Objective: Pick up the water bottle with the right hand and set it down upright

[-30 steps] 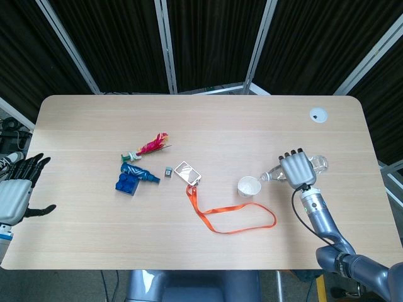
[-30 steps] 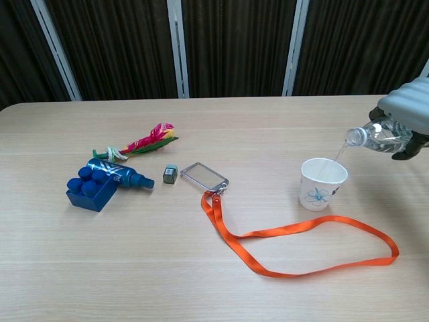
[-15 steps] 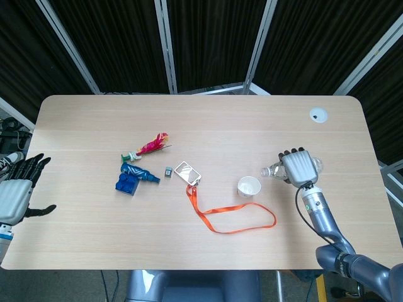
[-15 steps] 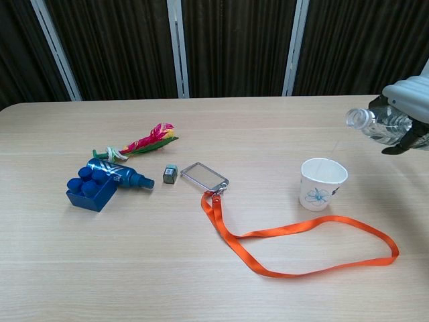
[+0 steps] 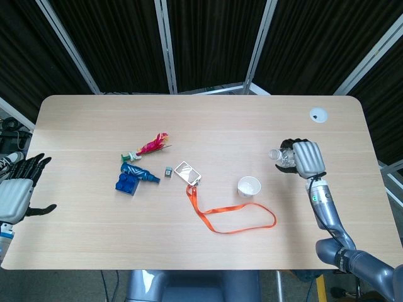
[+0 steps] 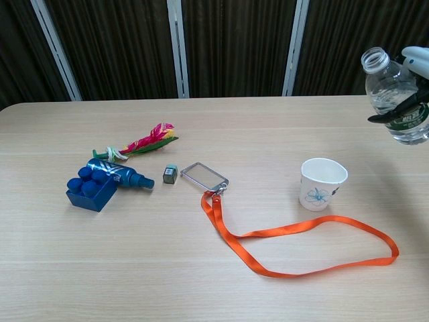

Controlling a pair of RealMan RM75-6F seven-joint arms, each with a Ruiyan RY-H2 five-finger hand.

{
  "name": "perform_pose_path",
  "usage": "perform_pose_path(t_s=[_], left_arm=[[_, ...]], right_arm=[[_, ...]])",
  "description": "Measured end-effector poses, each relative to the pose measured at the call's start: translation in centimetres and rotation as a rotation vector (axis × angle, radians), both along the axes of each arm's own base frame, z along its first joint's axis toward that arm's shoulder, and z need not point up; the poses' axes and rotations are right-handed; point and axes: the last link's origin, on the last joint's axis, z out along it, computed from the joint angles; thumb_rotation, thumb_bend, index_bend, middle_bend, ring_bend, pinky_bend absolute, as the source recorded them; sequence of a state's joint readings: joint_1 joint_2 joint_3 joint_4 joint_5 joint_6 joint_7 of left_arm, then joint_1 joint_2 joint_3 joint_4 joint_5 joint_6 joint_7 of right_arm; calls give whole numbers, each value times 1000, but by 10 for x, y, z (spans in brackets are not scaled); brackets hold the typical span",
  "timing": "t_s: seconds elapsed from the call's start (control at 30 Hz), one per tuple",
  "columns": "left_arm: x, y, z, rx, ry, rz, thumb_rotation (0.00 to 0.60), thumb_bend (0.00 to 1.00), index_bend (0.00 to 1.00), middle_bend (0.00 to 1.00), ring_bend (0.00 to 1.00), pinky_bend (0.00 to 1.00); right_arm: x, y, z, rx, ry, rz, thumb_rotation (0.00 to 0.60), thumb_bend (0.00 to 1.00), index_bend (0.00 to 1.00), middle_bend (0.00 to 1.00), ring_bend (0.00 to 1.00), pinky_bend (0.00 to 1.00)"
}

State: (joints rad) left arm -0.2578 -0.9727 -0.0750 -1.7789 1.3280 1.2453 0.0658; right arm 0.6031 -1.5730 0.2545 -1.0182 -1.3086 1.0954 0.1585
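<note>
My right hand (image 5: 306,158) grips a clear, uncapped water bottle (image 6: 391,93) in the air above the table's right side, to the right of a white paper cup (image 6: 322,183). The bottle still leans well over now, its open neck (image 5: 276,154) pointing up and to the left. In the chest view just the dark fingers (image 6: 401,111) wrapped around the bottle and a bit of the hand show at the right edge. My left hand (image 5: 17,190) hangs open off the table's left edge, holding nothing.
An orange lanyard (image 6: 295,231) with a clear badge holder (image 6: 204,176) lies in the middle. To the left lie a blue brick (image 6: 90,189), a blue bottle (image 6: 120,174), a small grey cube (image 6: 171,174) and a red-yellow feathery toy (image 6: 143,143). A white disc (image 5: 318,114) sits far right.
My right hand has lifted the bottle away from the cup and swung it from a pouring tilt to about halfway upright, moving up and right. The left hand has not moved.
</note>
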Motion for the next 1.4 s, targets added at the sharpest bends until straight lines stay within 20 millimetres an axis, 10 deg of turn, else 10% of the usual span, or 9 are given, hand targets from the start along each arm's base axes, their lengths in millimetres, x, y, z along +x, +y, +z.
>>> perform_pose_path(t_s=[0.6, 1.4], left_arm=[[-5, 4, -7, -19, 10, 22, 600, 18, 0, 0, 0, 0], [-9, 7, -12, -26, 29, 49, 600, 19, 0, 0, 0, 0]], right_arm=[[-2, -20, -28, 108, -623, -92, 600, 428, 552, 586, 512, 511], [-28, -31, -64, 9, -732, -214, 600, 358, 547, 582, 495, 511]])
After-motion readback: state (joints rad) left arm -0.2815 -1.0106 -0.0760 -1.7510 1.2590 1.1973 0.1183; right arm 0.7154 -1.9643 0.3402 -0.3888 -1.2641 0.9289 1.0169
